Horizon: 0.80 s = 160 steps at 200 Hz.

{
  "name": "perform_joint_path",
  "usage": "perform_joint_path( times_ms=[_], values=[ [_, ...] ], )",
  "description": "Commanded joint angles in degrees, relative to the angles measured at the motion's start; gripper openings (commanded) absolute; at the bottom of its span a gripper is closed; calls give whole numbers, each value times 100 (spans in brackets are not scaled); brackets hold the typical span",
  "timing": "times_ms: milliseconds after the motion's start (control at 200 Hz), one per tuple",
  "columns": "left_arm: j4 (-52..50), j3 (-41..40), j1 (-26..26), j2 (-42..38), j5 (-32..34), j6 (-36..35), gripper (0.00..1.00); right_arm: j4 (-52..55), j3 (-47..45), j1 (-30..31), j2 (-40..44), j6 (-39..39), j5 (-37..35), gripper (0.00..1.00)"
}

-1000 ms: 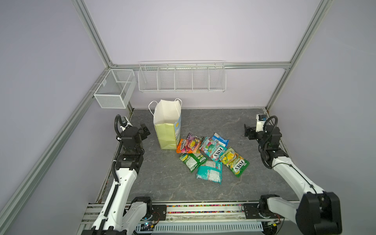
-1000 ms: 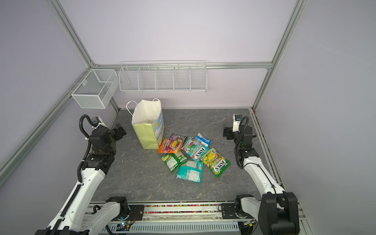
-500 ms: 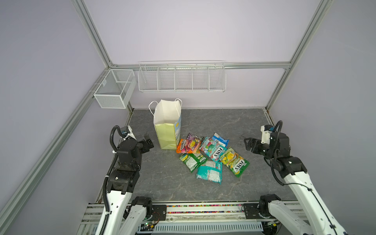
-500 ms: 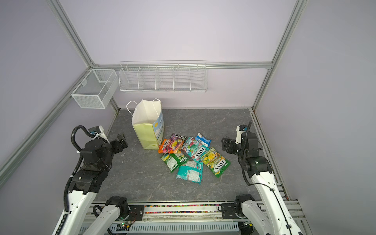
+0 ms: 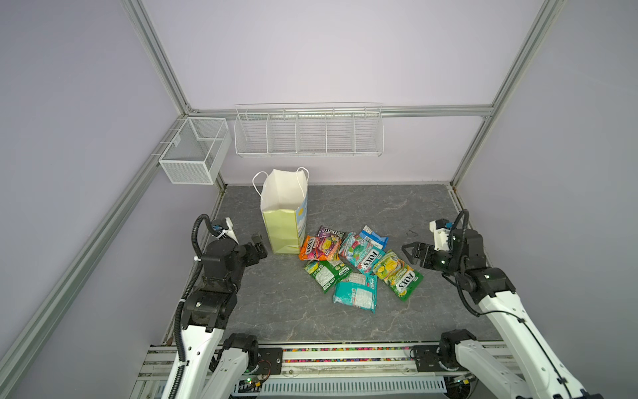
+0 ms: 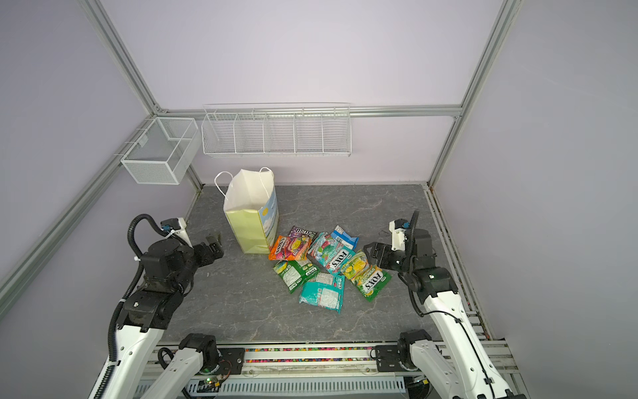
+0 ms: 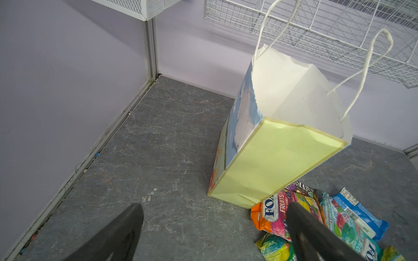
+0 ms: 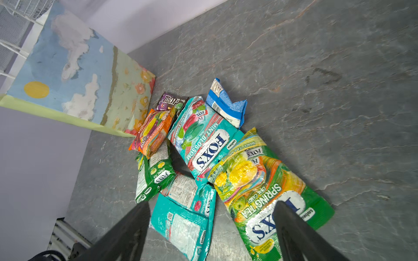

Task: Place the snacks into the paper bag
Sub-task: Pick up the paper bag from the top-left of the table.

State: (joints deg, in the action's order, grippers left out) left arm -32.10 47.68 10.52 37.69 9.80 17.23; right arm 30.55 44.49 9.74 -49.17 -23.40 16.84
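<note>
At the near edge, front rail (image 5: 345, 355) across the full width, both arm bases mounted on it. Just beyond, bare grey tabletop (image 5: 276, 311) between the arms, the widest open stretch, reaching up to the packets. On the left, left gripper (image 5: 259, 247) raised, jaws spread wide, holding nothing, aimed toward the paper bag (image 5: 281, 238) and apart from it. On the right, right gripper (image 5: 406, 255) likewise spread and empty, just beside the yellow-green packet (image 5: 397, 274) and above the tabletop. All snacks in one loose overlapping heap mid-table, outside the bag: teal packet (image 5: 355, 293) face down nearest, green packet (image 5: 324, 274) left of it, yellow-green one to the right and lapping over a corner of the mint packet (image 5: 360, 254), then orange packet (image 5: 319, 248) against the bag's foot, purple packet (image 5: 330, 232) and blue packet (image 5: 373, 238) farthest. Bag upright just left of the heap, mouth open, cord handles standing up, pale side panel facing front. Lane of bare tabletop between bag and left wall (image 5: 86, 155); wider bare surface right of the heap and behind it, up to the back wall (image 5: 397, 165) and the right frame post (image 5: 473, 138). Hung above the tabletop, mesh basket (image 5: 193, 152) at the back-left corner and long wire rack (image 5: 309, 133) along the back wall, the rack showing behind the handles in the left wrist view.
</note>
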Motion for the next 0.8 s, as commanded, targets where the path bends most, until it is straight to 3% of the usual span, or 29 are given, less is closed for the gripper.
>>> perform_joint_path(
  times_ms=[0, 365, 795],
  values=[
    [-121, -6, 20, -70, -315, 161, 98, -162, -132, 113, 99, -43, 421, 88],
    [-393, 502, 20, 36, -533, 264, 97, -128, -129, 334, -60, -86, 540, 88],
    [-1046, 2258, 20, 1761, -552, 364, 95, -145, 171, 742, -244, -46, 471, 91]
  ],
)
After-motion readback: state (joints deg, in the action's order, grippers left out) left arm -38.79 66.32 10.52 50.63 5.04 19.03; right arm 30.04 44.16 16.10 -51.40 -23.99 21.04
